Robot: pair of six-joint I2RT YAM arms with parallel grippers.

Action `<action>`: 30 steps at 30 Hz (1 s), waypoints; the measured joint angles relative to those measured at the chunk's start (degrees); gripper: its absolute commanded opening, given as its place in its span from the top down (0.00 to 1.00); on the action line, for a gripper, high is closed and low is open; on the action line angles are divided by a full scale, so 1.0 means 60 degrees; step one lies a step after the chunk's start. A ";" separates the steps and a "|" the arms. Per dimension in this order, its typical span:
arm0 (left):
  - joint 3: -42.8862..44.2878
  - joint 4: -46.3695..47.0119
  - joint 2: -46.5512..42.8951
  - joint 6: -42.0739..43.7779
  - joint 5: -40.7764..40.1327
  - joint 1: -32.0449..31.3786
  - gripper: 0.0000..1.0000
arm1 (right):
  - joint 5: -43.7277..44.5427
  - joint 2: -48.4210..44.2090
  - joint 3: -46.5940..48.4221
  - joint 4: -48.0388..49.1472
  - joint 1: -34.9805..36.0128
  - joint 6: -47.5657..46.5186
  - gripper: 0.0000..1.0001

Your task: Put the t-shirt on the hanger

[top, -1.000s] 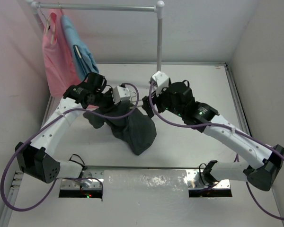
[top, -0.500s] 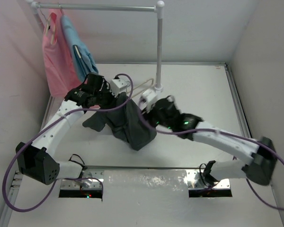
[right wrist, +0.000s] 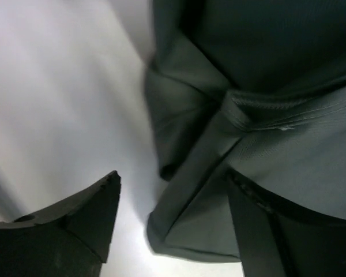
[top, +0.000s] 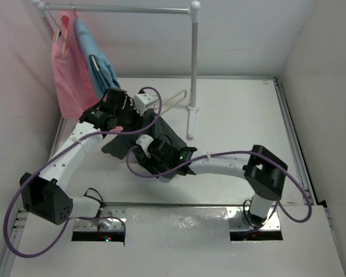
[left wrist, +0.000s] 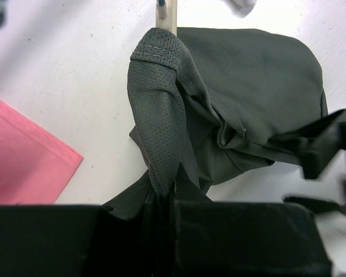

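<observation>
Left of centre in the top view, the t-shirt (top: 168, 131) lies heaped on the white table (top: 236, 115), one end lifted where the left gripper (top: 139, 120) is clamped on it. The left wrist view shows that gripper (left wrist: 164, 231) pinching a bunched, stitched edge of the t-shirt (left wrist: 248, 86) draped over a beige arm of the hanger (left wrist: 164, 14), whose other end juts toward the upper right in the top view (top: 174, 102). The right gripper (right wrist: 173, 184) hangs with its jaws spread over a folded hem low in the heap (right wrist: 288, 133), gripping nothing. The cloth looks light, limp and prone to sagging and folding over itself, so a seamed hem is likely the best hold.
</observation>
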 measured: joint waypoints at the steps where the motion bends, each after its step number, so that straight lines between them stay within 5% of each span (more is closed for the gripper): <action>1: 0.0000 0.0018 0.0007 0.0000 0.0000 0.0000 1.00 | 0.0284 0.0262 0.0007 0.0000 -0.0055 -0.0011 0.36; 4: 0.0007 0.0029 0.0076 0.0000 0.0007 0.0000 1.00 | 0.0812 0.0994 -0.0109 -0.0142 -0.0277 0.0066 0.73; 5: 0.0011 0.0029 0.0120 0.0000 0.0015 0.0000 1.00 | 0.0925 0.1162 -0.0186 -0.0193 -0.0481 0.0215 0.99; 6: 0.0022 0.0022 0.0157 0.0000 0.0018 0.0000 1.00 | 0.0994 0.1224 -0.0240 -0.0237 -0.0667 0.0200 1.00; 10: 0.0124 -0.0047 0.0270 0.0062 0.0040 0.0004 1.00 | 0.1206 0.1045 -0.0736 -0.0055 -0.1647 0.0619 1.00; 14: 0.0138 -0.0146 0.0270 0.0299 0.0055 0.0044 1.00 | 0.0754 -0.0743 -0.2412 0.0361 -0.2605 0.0659 1.00; 21: -0.0095 -0.0368 -0.0124 0.1162 0.0455 0.0262 1.00 | -0.2302 -0.4969 -0.5166 0.1523 -0.4688 0.0208 1.00; 27: -0.0157 -0.0929 -0.0663 0.2095 0.1413 0.0262 1.00 | -0.3931 -0.5577 -0.5417 0.1053 -0.5628 -0.0244 1.00; 28: -0.0157 -0.1009 -0.0710 0.2233 0.1566 0.0262 1.00 | -0.4095 -0.5577 -0.5417 0.0965 -0.5665 -0.0310 0.92; 30: -0.0164 -0.1155 -0.0790 0.2459 0.1883 0.0262 1.00 | -0.4375 -0.5526 -0.5384 0.0772 -0.5672 -0.0382 0.53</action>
